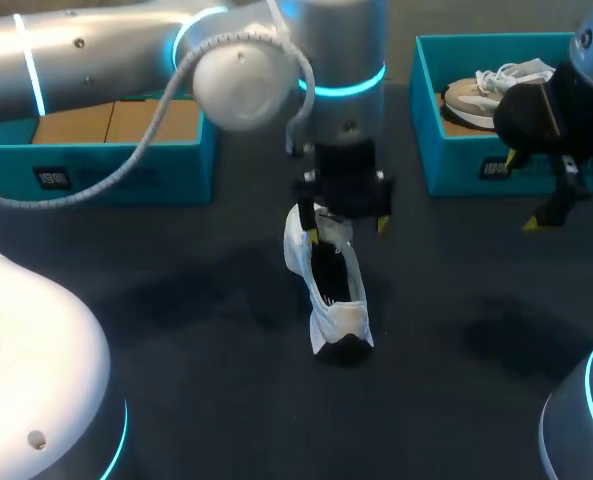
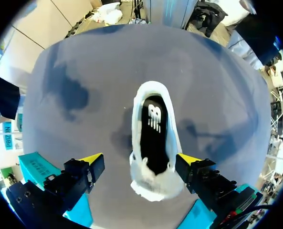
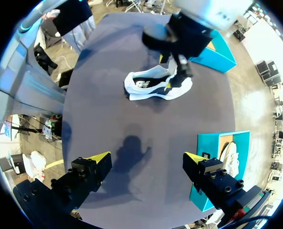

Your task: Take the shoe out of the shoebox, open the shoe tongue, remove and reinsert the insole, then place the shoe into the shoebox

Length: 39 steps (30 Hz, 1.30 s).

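Both jaws spread wide; left wrist view best shows insole inside shoe.

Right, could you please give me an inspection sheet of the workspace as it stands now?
Surface: dark table, no spills seen.
Job's things: white shoe on the table mid-way, dark insole inside; teal right box holds a second shoe.
Clutter: teal left box, cardboard inside.
Grippers: left gripper over the shoe, fingers open astride it; right gripper open, empty, above the table.
Cables: grey cable loops from the left arm.
Surroundings: cluttered room, bags and equipment on the floor.
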Tool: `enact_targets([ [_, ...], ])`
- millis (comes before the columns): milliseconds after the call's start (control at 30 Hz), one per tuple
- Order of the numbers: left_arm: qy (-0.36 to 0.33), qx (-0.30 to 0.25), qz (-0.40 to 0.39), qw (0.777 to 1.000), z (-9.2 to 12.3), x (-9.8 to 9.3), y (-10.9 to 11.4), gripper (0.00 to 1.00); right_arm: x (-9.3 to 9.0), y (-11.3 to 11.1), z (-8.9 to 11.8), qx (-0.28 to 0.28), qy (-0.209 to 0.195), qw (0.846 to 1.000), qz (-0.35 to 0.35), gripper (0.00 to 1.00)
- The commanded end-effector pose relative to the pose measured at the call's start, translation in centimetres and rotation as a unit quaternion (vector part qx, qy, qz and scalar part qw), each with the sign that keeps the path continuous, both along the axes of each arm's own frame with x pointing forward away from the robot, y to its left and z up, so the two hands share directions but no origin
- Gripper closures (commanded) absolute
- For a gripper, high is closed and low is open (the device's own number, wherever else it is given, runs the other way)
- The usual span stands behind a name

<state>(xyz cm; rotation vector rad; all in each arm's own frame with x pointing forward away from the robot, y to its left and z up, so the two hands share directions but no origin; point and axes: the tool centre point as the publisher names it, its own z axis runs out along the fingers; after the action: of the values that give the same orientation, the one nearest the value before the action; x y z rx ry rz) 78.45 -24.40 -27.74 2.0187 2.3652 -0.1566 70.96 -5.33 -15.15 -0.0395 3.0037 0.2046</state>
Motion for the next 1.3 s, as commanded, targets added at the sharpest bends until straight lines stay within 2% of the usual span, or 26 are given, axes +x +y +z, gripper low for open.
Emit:
enact_targets([
  [33,-0.003,-0.012,-0.004,1.000,3.6,0.3,1.3,0.00,0.2,0.2,0.0,-0.002,0.002,1.000,-0.001,0.00],
  [167,-0.008,-0.017,-0.005,1.000,5.5,0.9,2.0,0.00,0.2,0.2,0.0,-0.002,0.002,1.000,-0.001,0.00],
  [233,-0.016,-0.020,0.000,1.000,6.1,1.3,2.4,0.06,0.2,0.2,0.0,-0.002,0.002,1.000,-0.001,0.00],
  [300,-0.023,-0.015,0.004,1.000,6.2,1.8,2.7,0.07,0.2,0.2,0.0,-0.002,0.002,1.000,-0.001,0.00],
  [333,-0.027,-0.015,0.010,0.999,6.3,2.4,3.0,0.11,0.2,0.2,0.0,-0.002,0.002,1.000,-0.001,0.00],
  [367,-0.028,-0.012,0.014,0.999,6.2,2.8,3.1,0.22,0.2,0.2,0.0,-0.002,0.002,1.000,-0.001,0.00],
  [433,-0.030,-0.014,0.023,0.999,6.0,3.7,3.3,0.30,0.2,0.2,0.0,-0.002,0.002,1.000,-0.001,0.00],
  [467,-0.032,-0.006,0.025,0.999,5.8,4.0,3.4,0.39,0.2,0.2,0.0,-0.002,0.002,1.000,-0.001,0.00],
  [600,-0.028,0.012,0.031,0.999,4.7,5.5,3.4,0.29,0.2,0.2,0.0,-0.002,0.002,1.000,-0.001,0.00],
  [733,-0.005,0.018,0.030,0.999,3.3,6.6,3.3,0.34,0.2,0.2,0.0,-0.002,0.002,1.000,-0.001,0.00],
  [833,-0.001,0.027,0.027,0.999,2.1,7.2,3.2,0.44,0.2,0.2,0.0,-0.002,0.002,1.000,-0.001,0.00],
  [933,0.006,0.032,0.025,0.999,1.0,7.2,3.0,0.42,0.2,0.2,0.0,-0.002,0.002,1.000,-0.001,0.00],
  [1067,0.017,0.034,0.027,0.999,-0.4,6.7,3.1,0.47,0.2,0.2,0.0,-0.002,0.002,1.000,-0.001,0.00],
  [1300,0.039,0.039,0.032,0.998,-3.0,5.7,3.5,0.50,0.2,0.2,0.0,-0.002,0.002,1.000,-0.001,0.00],
])
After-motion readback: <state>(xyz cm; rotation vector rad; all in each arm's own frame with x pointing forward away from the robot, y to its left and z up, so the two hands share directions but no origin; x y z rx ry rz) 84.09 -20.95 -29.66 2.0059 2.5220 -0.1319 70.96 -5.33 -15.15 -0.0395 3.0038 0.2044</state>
